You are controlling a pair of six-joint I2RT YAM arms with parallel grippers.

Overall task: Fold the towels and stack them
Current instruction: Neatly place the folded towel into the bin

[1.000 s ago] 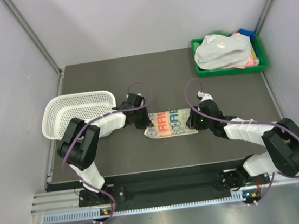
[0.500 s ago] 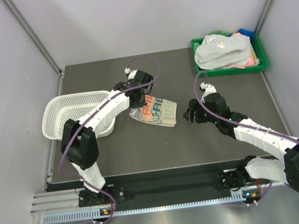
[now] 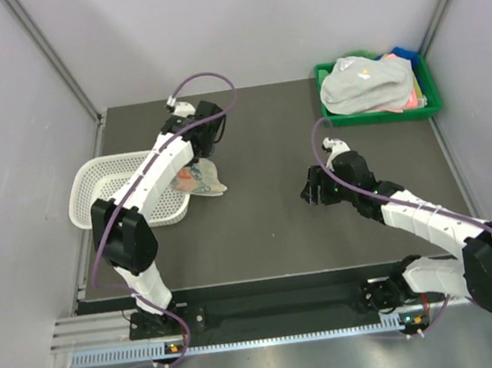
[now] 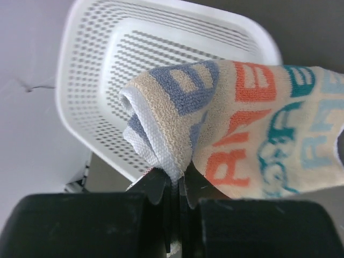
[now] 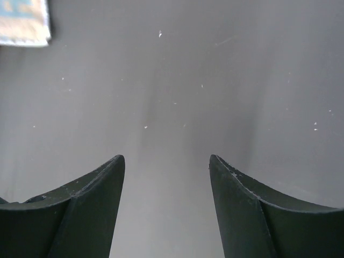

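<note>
At left a white basket [image 3: 102, 179] sits on the table [image 3: 270, 235], near its left edge. The left pincer [image 4: 172, 185] is clenched on a folded edge of the lettered towel [image 4: 252, 134], which hangs just beside the basket's right rim; cannot tell if it touches the table. Mid-right, the right pincer [image 5: 166, 161] is released, jaws wide apart over bare table, w/ nothing between them. In the far right corner a green tray [image 3: 380, 116] holds the other towels [image 3: 364, 84] in a heap, grey-white one on top.

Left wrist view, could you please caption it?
Left end effector pinches a folded lettered towel, white basket behind.
</note>
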